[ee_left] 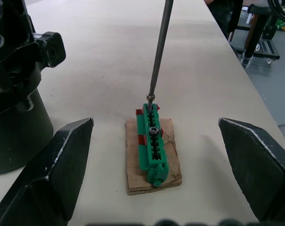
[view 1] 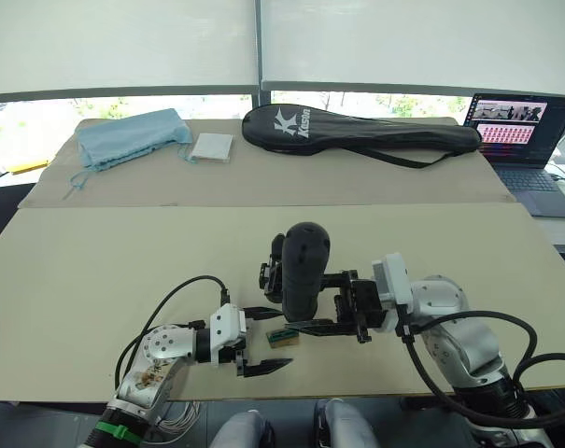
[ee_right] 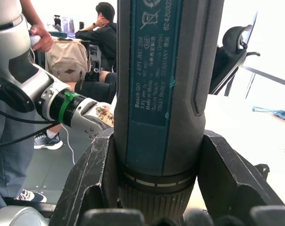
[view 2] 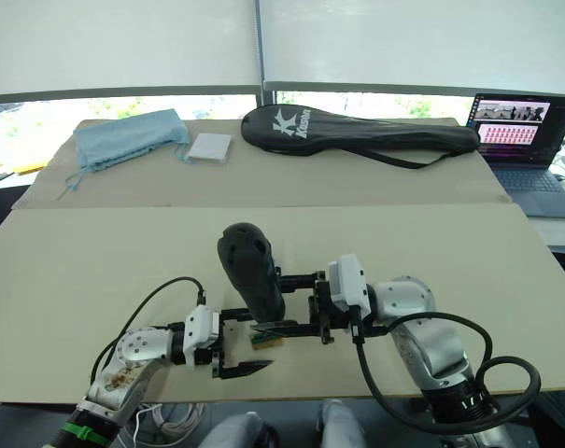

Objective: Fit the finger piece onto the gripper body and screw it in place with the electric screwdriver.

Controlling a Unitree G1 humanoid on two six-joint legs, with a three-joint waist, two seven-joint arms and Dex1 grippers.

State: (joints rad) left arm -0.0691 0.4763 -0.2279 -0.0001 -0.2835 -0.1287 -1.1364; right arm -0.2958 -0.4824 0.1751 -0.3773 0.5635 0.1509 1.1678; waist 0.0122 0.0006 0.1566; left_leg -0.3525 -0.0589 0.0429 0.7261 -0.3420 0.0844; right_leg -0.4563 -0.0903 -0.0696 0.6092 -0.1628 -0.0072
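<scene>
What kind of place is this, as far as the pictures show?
Probably an office or lab: a long table by windows, a laptop, a seated person behind, and the right gripper clamping the electric screwdriver.

Electric screwdriver (ee_right: 166, 94) in right gripper (ee_right: 154, 188) showing matt blue-black plastic – bit (ee_left: 159, 47) gleaming smooth metal; ahead of left gripper (ee_left: 151, 155), glossy green plastic block (ee_left: 152, 141) sitting on rough cardboard.
</scene>
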